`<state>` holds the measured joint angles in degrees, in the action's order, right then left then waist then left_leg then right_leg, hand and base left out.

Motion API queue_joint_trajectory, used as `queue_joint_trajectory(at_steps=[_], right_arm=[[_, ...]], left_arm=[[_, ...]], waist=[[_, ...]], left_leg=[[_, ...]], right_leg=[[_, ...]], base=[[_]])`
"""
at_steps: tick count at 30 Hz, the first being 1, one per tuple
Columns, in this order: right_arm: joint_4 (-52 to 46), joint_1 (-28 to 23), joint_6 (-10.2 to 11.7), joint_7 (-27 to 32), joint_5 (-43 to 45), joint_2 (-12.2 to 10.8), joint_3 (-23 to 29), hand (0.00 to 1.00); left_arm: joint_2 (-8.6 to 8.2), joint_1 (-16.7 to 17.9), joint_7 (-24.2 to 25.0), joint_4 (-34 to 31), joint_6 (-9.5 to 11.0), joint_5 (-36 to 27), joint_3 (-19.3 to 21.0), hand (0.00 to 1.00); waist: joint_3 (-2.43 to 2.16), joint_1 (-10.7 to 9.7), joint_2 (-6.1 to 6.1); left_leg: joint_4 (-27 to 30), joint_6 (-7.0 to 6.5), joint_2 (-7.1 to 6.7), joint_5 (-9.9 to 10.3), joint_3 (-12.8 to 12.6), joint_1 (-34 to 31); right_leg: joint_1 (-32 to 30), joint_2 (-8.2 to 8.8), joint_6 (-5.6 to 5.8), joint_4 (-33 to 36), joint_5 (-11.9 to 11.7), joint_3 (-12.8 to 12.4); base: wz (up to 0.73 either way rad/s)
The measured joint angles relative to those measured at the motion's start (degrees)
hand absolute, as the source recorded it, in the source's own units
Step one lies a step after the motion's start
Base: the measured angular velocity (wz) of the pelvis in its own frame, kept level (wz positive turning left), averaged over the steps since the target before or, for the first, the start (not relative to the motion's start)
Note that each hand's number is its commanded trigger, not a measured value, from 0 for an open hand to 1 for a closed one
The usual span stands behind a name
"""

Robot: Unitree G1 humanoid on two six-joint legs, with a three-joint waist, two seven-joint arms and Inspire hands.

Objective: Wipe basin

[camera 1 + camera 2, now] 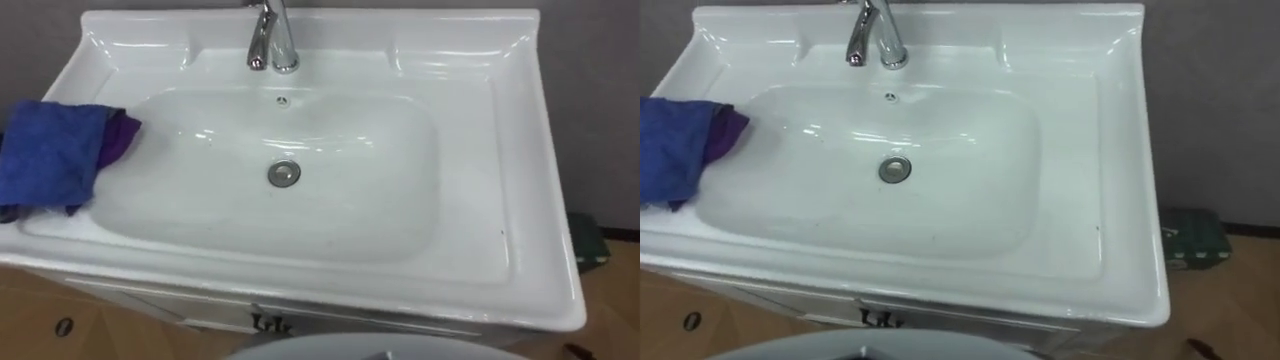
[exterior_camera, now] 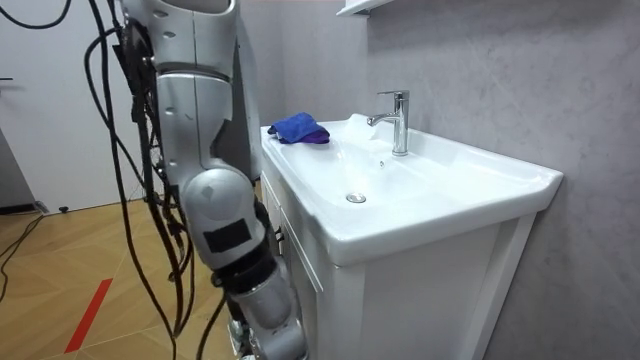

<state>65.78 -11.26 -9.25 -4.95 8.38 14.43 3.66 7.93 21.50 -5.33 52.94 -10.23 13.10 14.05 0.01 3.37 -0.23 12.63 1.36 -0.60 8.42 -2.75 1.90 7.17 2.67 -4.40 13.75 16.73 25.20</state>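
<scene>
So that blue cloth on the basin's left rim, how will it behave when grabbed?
The blue cloth lies crumpled in soft folds, so it is probably floppy and light. It rests on the glossy rim of the basin, so a push would likely slide it.

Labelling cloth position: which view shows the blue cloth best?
Left eye view: blue cloth on the basin's left rim, most of it visible. Right eye view cuts it at the edge; room view shows it whole but distant.

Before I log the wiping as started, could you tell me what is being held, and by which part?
Nothing is held: the blue cloth lies untouched on the basin's left rim.
</scene>
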Motion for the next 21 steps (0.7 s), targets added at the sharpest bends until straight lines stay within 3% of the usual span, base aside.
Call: queue_joint_trajectory(at_steps=[2, 13, 21], right_arm=[[0.57, -0.04, 0.46, 0.44, 0.98, -0.60, -0.01, 0.00], [0.93, 0.16, 0.44, 1.01, 1.24, -2.46, 0.10, 0.00], [3.47, 3.00, -0.81, 0.86, 1.22, -2.82, -0.07, 0.00]], left_arm=[[-0.03, -1.78, 0.39, 0.33, 0.28, 0.01, -1.99, 0.00], [-0.18, -6.31, 2.92, 4.54, 0.71, -0.02, -3.04, 0.00], [-0.07, -8.15, 5.44, 6.87, 0.36, -2.29, -3.73, 0.00]], waist=[[0.32, 0.02, -0.49], [0.18, -1.49, 0.16], [0.12, -1.68, -0.26]], left_leg=[[0.01, 0.02, 0.36, 0.04, -1.01, -0.10], [0.08, -0.04, 1.42, 0.25, -4.76, -0.17], [0.09, -0.68, 1.37, 0.63, -5.05, 0.18]], right_leg=[[-0.39, -0.35, -0.10, -0.29, -0.42, -1.05], [-1.61, -1.10, -0.12, -0.99, -2.14, -4.66], [-1.53, -1.08, 0.22, -1.01, -2.72, -5.17]], base=[[-0.18], [-0.18], [-0.03]])
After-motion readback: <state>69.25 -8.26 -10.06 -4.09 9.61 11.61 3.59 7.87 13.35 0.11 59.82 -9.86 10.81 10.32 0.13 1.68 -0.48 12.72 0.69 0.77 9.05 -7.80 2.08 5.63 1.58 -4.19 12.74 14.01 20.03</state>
